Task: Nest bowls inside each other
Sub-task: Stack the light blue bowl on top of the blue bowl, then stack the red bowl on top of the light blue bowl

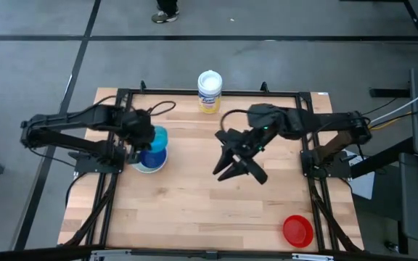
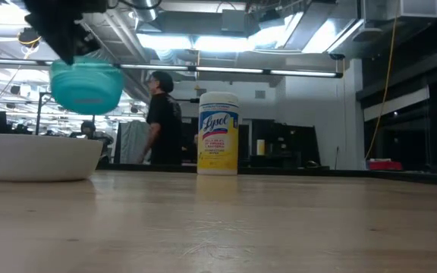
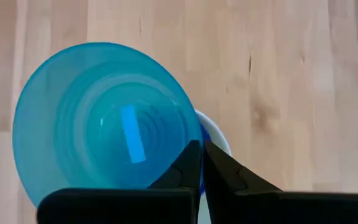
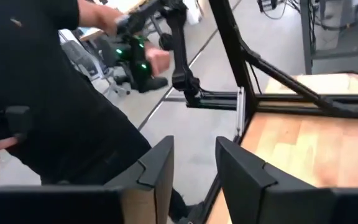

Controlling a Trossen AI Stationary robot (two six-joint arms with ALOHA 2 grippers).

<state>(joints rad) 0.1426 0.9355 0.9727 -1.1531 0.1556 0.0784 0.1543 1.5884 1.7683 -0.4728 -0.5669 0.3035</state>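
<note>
Overhead, we see the wooden table [image 1: 194, 210] with both arms reaching in. Our left gripper [image 1: 145, 138] hangs at the table's left, its fingers [image 3: 188, 165] pinched together on the rim of the teal bowl [image 3: 104, 121], held in the air above the white bowl [image 2: 38, 156]; something blue shows inside that white bowl, which we take for another bowl already nested. Our right gripper [image 4: 194, 168] sits mid-table, fingers apart and holding nothing. The red bowl [image 1: 297, 230] lies well apart, near the table's front right corner. We judge these bowls light, stiff and smooth, so a rim pinch suits them, though a thin slick wall could slip. The yellow canister [image 2: 218, 133] stands at the far edge, clear of the stack. A person [image 2: 162, 117] stands beyond the table.
</note>
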